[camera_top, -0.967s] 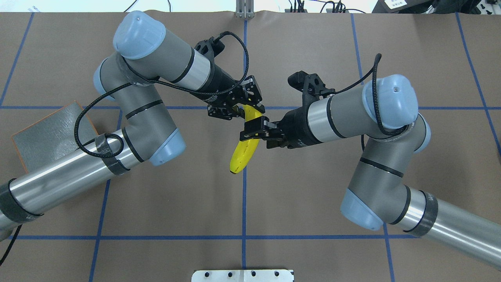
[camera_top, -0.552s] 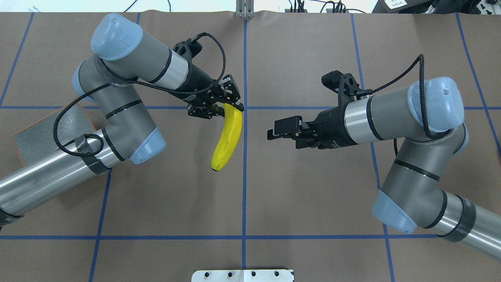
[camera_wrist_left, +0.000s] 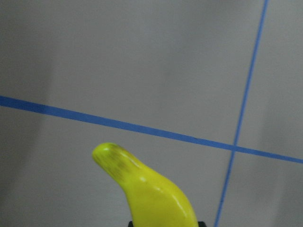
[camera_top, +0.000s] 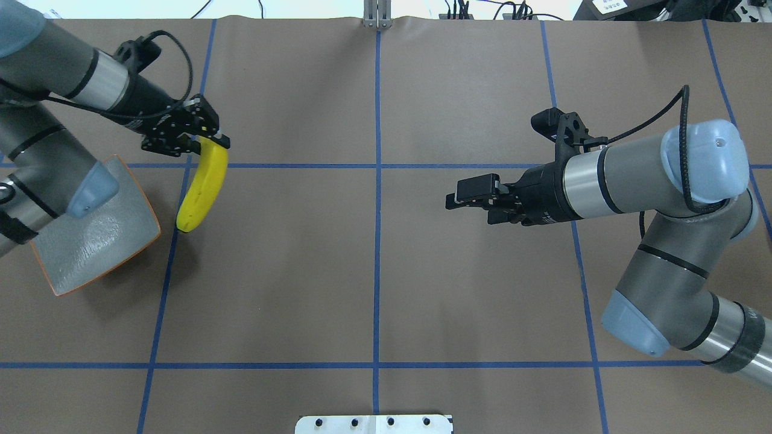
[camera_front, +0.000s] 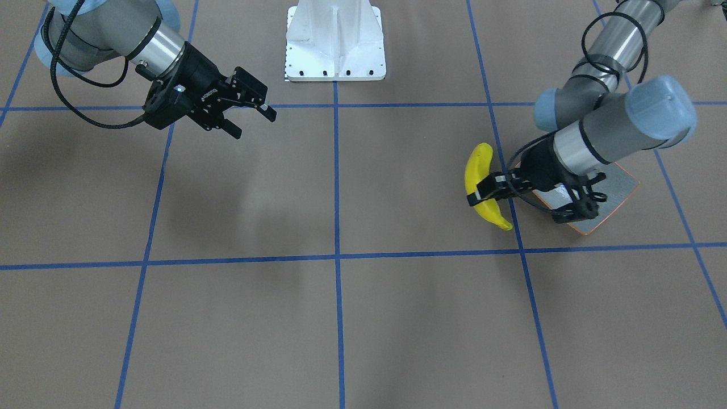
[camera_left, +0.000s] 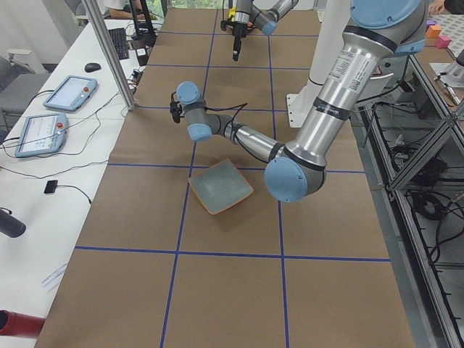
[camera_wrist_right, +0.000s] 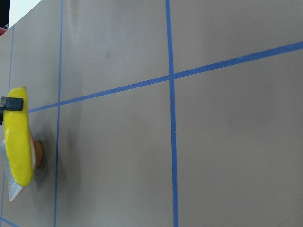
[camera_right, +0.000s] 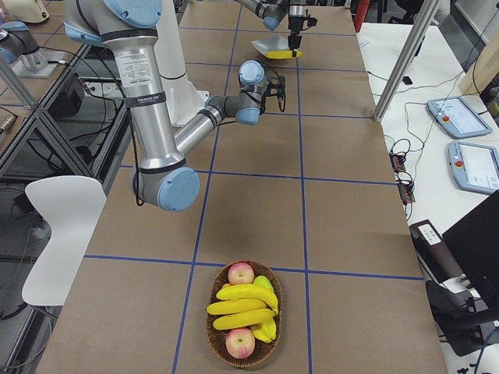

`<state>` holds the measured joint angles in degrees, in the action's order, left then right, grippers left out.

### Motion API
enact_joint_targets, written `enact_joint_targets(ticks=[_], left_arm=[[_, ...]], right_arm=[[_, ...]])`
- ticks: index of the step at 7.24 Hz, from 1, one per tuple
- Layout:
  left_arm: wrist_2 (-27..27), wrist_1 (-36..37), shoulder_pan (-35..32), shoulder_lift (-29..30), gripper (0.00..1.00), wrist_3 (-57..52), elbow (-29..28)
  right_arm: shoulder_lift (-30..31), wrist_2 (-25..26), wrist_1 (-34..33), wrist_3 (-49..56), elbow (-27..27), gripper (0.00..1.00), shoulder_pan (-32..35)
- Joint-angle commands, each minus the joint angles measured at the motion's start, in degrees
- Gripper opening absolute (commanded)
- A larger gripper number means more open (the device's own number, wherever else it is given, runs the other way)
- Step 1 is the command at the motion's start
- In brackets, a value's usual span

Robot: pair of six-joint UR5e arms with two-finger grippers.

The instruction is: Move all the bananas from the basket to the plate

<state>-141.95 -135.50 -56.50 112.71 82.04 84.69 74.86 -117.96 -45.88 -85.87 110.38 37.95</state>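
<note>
A desk (camera_top: 470, 289) covered in brown paper, crossed by blue tape lines (camera_top: 376, 271) in a grid; two reddish apples (camera_right: 241, 273) near one end; two tablets (camera_left: 70, 93) and a mouse (camera_left: 92, 67) on a white side table (camera_left: 29, 181); a white chair (camera_right: 66, 226) beside the desk.

my left gripper (camera_top: 212, 143) hangs with the banana (camera_top: 202, 187) clamped in it, just beside the plate (camera_top: 102, 247). on that side nothing stands in my way. my own left elbow (camera_top: 90, 190) overhangs the plate's far-left part, so only its near and right portion lies open from above. a wide stretch of table (camera_top: 374, 271) lies between me and my right gripper (camera_top: 465, 194). the basket (camera_right: 243, 362) sits well apart, at the table's right end.
</note>
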Motion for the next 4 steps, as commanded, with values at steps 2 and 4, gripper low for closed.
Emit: enact_joint_targets(ticks=[2,4], left_arm=[[9.6,20.4,-1.6,-4.2,0.0,-15.6,2.1],[18.9,44.7,-1.8,-4.7,0.0,-32.8,13.3]], right_arm=[[1.1,0.3,0.0,0.0,-0.2,1.0,-0.1],[1.2,1.3,0.0,0.0,-0.3,1.0,-0.2]])
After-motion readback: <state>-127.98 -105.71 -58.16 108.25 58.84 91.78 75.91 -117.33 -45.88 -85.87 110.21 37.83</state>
